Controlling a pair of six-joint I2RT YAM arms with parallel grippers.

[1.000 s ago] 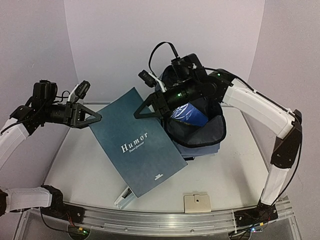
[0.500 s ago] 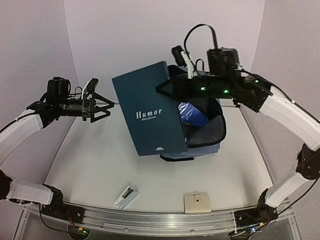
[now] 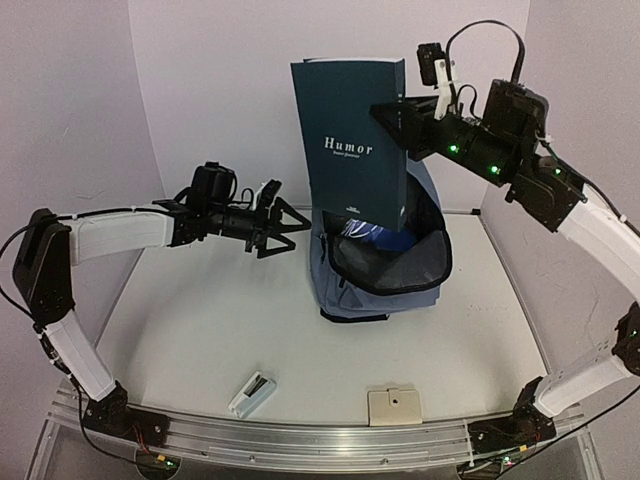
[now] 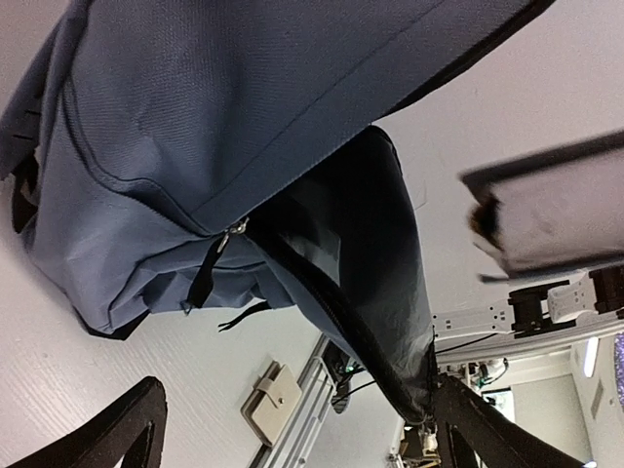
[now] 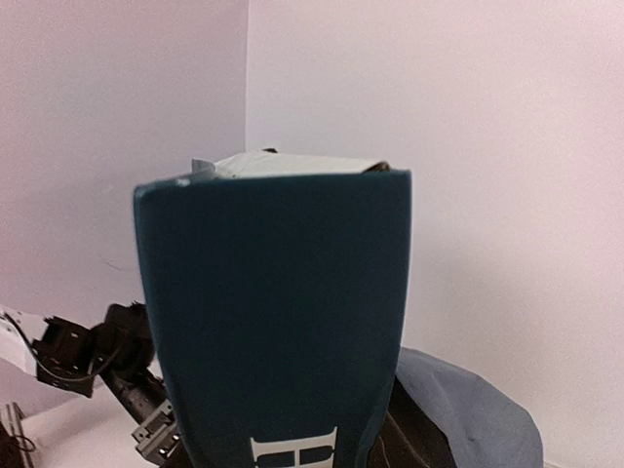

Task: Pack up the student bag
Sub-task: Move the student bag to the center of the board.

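We are seeing the student bag (image 3: 375, 295) sitting at the centre of the overhead frame on the white table (image 3: 180, 330). Its main compartment is gaping open toward the camera, with the black lining showing. Something blue (image 3: 372, 232) is lying inside, near the top of the opening.

In the upper right of the frame, the right gripper (image 3: 402, 118) is clamping its fingers on the right edge of a dark teal book (image 3: 350, 140) titled "Humor". It is holding the book upright, with the lower edge hanging just over the bag's mouth; we cannot tell whether that edge is touching the fabric.

Left of centre, the left gripper (image 3: 293, 230) is hovering with its jaws spread wide and nothing between them. It is pointing at the bag's left side, close by but apart from it.

Along the bottom of the frame, a small white object (image 3: 250, 392) and a beige square piece (image 3: 394, 406) are lying near the table's front edge.
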